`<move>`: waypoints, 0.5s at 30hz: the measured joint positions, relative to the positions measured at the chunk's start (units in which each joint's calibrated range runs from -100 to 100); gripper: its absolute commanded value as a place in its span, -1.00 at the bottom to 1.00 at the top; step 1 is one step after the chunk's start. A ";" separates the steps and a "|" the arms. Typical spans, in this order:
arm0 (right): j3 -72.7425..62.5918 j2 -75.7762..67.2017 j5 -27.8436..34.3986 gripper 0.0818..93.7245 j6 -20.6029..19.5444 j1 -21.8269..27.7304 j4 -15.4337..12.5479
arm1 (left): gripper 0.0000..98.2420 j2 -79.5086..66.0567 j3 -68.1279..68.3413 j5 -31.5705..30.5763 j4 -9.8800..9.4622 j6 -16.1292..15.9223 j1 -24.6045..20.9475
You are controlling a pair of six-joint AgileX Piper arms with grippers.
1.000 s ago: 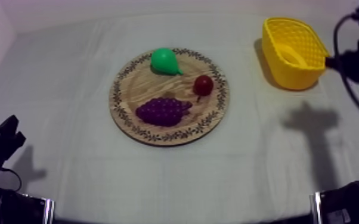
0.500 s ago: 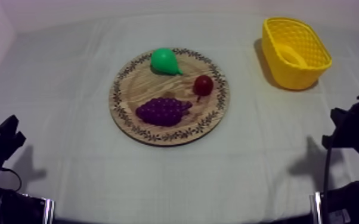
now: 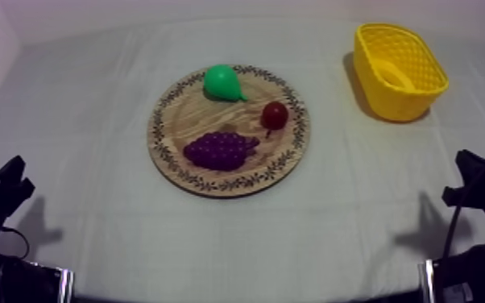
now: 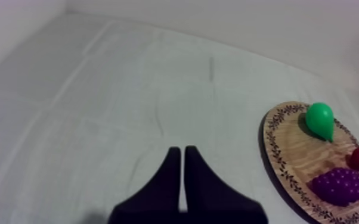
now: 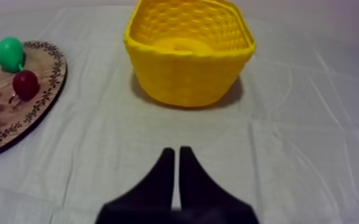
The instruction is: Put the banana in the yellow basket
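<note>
The banana [image 3: 392, 74] lies inside the yellow basket [image 3: 399, 106] at the table's far right; in the right wrist view the banana [image 5: 179, 44] curves along the floor of the basket [image 5: 188, 77]. My right gripper [image 3: 460, 176] sits low at the right side, well short of the basket. Its fingers [image 5: 175, 156] lie together as a narrow wedge, holding nothing. At the lower left rests my left gripper [image 3: 18, 177], its fingers [image 4: 179, 158] likewise shut on nothing. The round wooden board [image 3: 189, 113] lies mid-table.
On the board are a green pear [image 3: 223, 82], a small red fruit [image 3: 275, 115] and purple grapes [image 3: 221, 150]. From the left wrist, the board [image 4: 295, 149] lies off to the side with the pear [image 4: 320, 119] on it.
My right arm has drawn back from beside the basket at the upper right down to the lower right edge. The left arm and the fruit have stayed put.
</note>
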 measured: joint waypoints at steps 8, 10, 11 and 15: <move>0.00 0.00 0.05 -0.99 3.99 0.09 0.07 | -1.00 0.00 0.00 -0.02 0.00 0.00 0.00; 0.00 0.00 0.05 -0.99 4.16 0.09 0.07 | -1.00 0.00 0.00 -0.02 0.00 0.00 0.00; 0.00 0.00 0.05 -0.99 4.16 0.09 0.07 | -1.00 0.00 0.00 -0.02 0.00 0.00 0.00; 0.00 0.00 0.05 -0.99 4.19 0.09 0.07 | -1.00 0.00 0.00 -0.02 0.00 0.00 0.00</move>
